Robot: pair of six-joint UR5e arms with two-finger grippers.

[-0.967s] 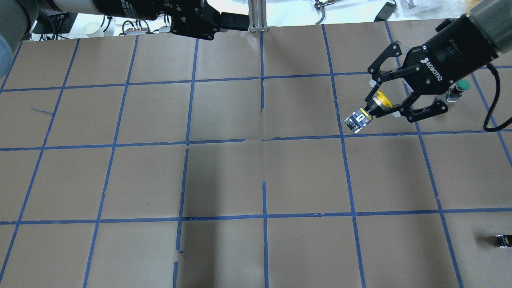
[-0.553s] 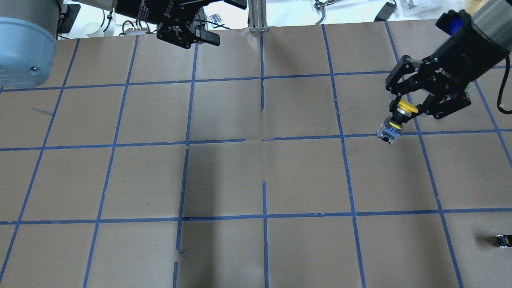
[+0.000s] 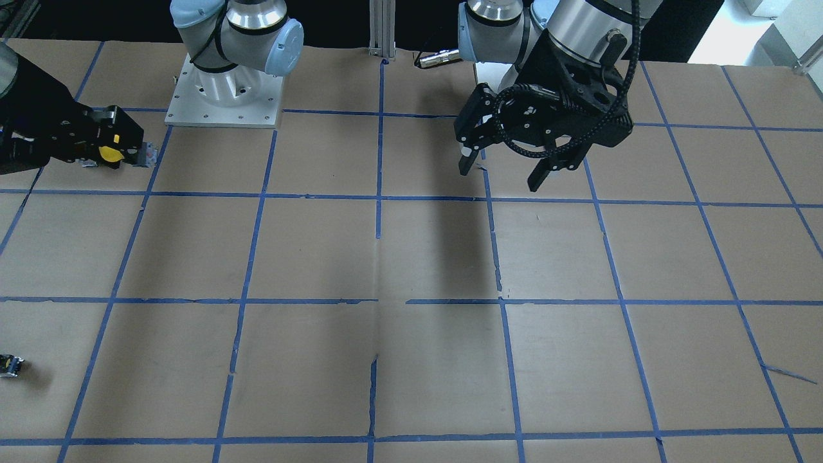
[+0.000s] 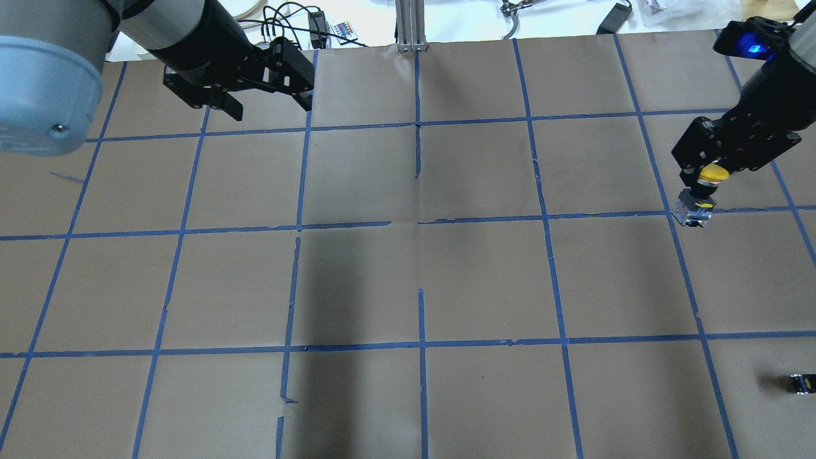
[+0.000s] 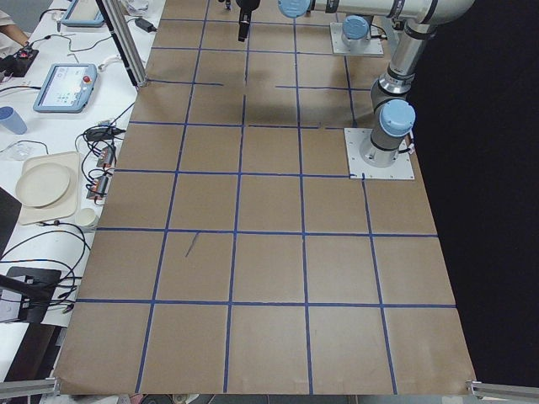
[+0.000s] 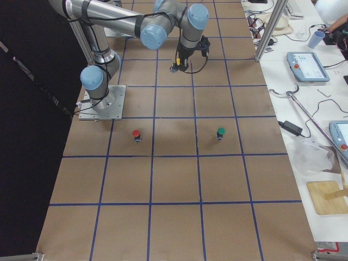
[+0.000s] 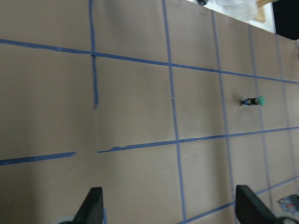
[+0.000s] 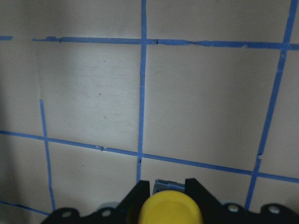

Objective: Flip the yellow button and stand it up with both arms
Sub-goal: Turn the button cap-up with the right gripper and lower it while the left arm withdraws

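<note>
surface: table (image 4: 484, 280) in brown paper | marks: blue tape grid (image 4: 421, 345) | side: white bench (image 5: 42, 135) | beyond: black backdrop (image 5: 488, 168)

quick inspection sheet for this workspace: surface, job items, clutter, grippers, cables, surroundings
surface: brown paper table with a blue tape grid; some tape is torn or lifted.
job's things: yellow button pinched at its cap end, base pointing away from the fingers, apparently clear of the paper.
clutter: red button and green button standing apart; small dark part near the table edge.
grippers: right gripper shut on the yellow button; left gripper open, empty.
cables: black cable looped round the left wrist.
surroundings: teach pendant and plates on side benches.
</note>
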